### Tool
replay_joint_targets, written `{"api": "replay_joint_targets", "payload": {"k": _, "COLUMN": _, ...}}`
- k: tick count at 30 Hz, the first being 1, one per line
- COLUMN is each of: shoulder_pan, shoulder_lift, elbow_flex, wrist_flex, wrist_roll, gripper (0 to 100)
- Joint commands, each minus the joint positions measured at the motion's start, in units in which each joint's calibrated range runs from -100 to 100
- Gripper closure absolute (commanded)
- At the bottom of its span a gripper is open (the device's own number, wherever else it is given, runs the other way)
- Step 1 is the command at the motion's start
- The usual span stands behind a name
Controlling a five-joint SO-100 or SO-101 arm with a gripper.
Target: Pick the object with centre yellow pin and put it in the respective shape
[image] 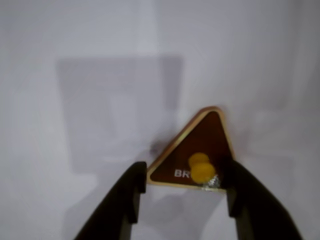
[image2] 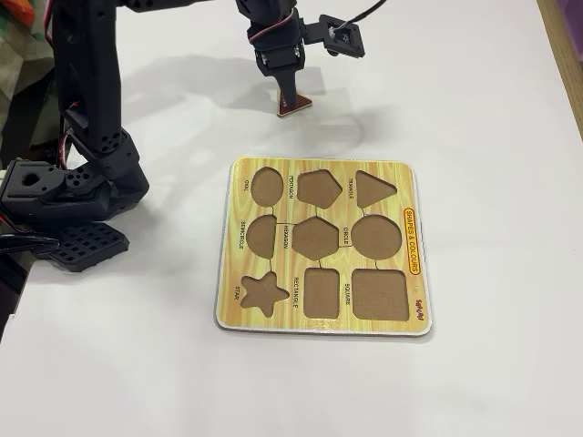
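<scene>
The object with centre yellow pin [image: 202, 142] is a maroon triangle with a pale rim, lying flat on the white table. In the wrist view its yellow knob [image: 201, 168] sits just ahead of my gripper [image: 186, 186]. The gripper is open, and its two black fingers stand on either side of the triangle's near edge, close to both corners. In the fixed view the gripper [image2: 286, 106] hangs right over the piece [image2: 297, 106], behind the puzzle board [image2: 414, 273]. The respective shape, the triangle recess [image2: 373, 188], is at the board's far right corner.
The board's other recesses include a pentagon [image2: 318, 188], an oval [image2: 266, 186] and a circle [image2: 376, 237]. The arm's black base [image2: 64, 200] fills the left side of the fixed view. A wooden edge [image2: 567, 45] borders the table on the right.
</scene>
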Motion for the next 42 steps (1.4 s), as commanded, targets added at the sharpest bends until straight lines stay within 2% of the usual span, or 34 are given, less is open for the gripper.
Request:
{"api": "replay_joint_targets", "payload": {"k": 1, "shoulder_pan": 2.2, "shoulder_lift": -0.4, "elbow_flex": -1.5, "wrist_flex": 0.3, "wrist_roll": 0.3, "gripper": 83}}
{"api": "replay_joint_targets", "payload": {"k": 15, "shoulder_pan": 2.7, "shoulder_lift": -0.9, "elbow_flex": 1.0, "wrist_flex": -0.4, "wrist_roll": 0.3, "gripper": 84}}
{"api": "replay_joint_targets", "payload": {"k": 19, "shoulder_pan": 2.7, "shoulder_lift": -0.8, "elbow_flex": 1.0, "wrist_flex": -0.2, "wrist_roll": 0.3, "gripper": 91}}
{"api": "replay_joint_targets", "payload": {"k": 42, "shoulder_pan": 1.5, "shoulder_lift": -1.2, "elbow_flex": -0.3, "wrist_flex": -0.7, "wrist_roll": 0.3, "gripper": 91}}
